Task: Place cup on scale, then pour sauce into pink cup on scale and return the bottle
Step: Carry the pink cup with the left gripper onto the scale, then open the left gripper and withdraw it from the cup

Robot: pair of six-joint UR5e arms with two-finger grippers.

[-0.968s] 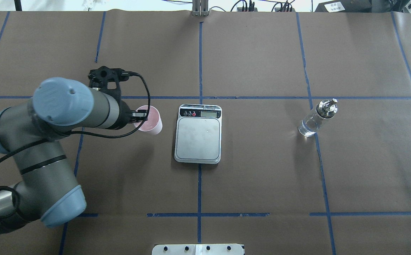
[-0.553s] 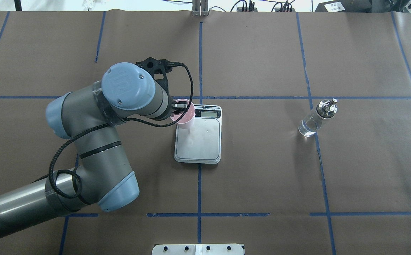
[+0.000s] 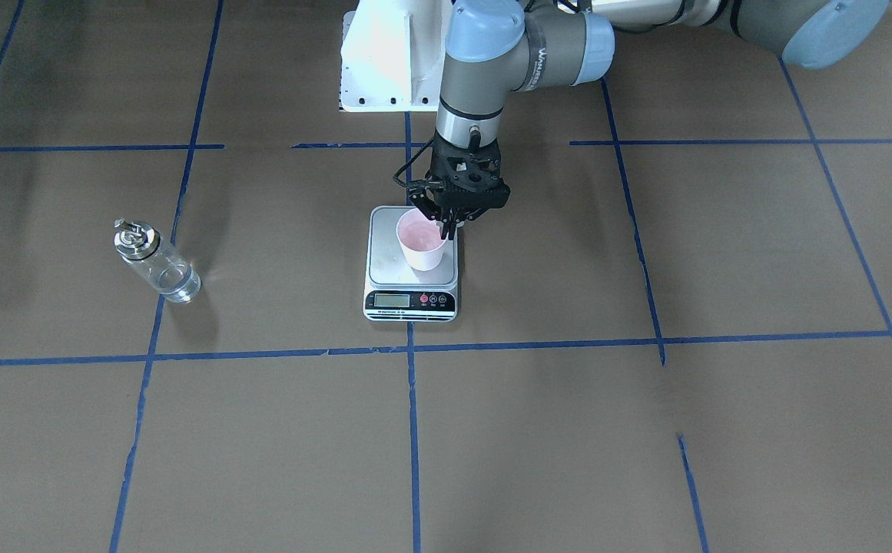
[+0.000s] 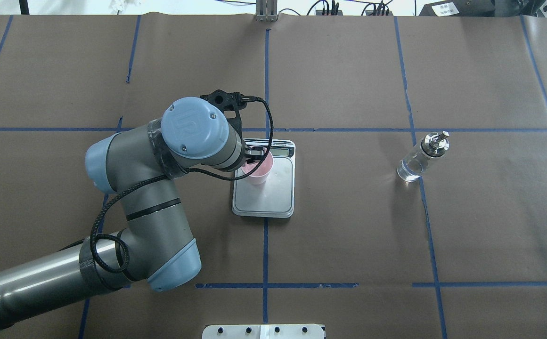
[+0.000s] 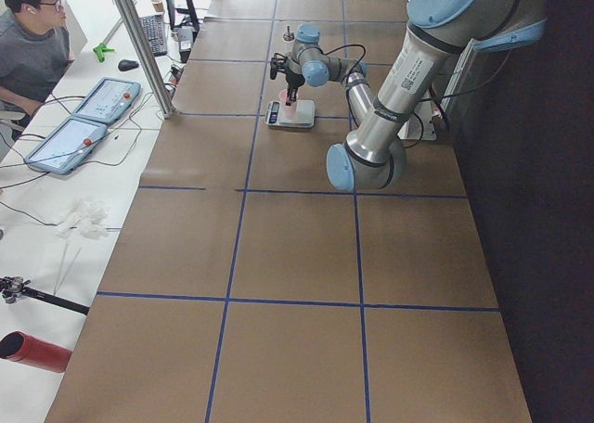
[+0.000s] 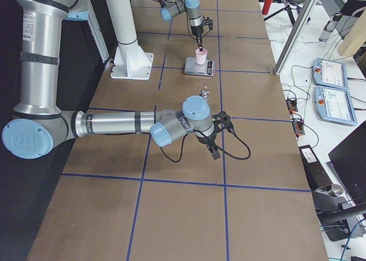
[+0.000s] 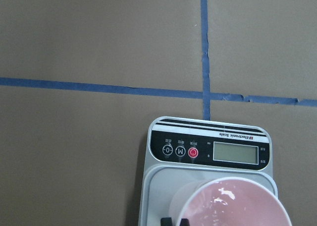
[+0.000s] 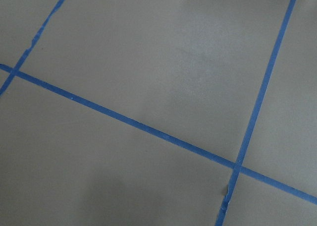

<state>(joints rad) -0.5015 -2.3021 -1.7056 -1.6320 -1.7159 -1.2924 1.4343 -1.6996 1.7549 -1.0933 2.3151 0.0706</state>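
Moved across from the left of the bench (image 3: 645, 422), the cup (image 3: 420, 247) is now over the middle of the scale (image 3: 386, 253). I can't tell if it touches the plate. My left fingers (image 3: 446, 225) pinch its rim tight. Just past the cup is the scale's screen. The bottle (image 3: 158, 265) stands well apart, on my right. My right fingers (image 6: 213, 153) hang low over the bench. I can't tell whether they are open or closed.
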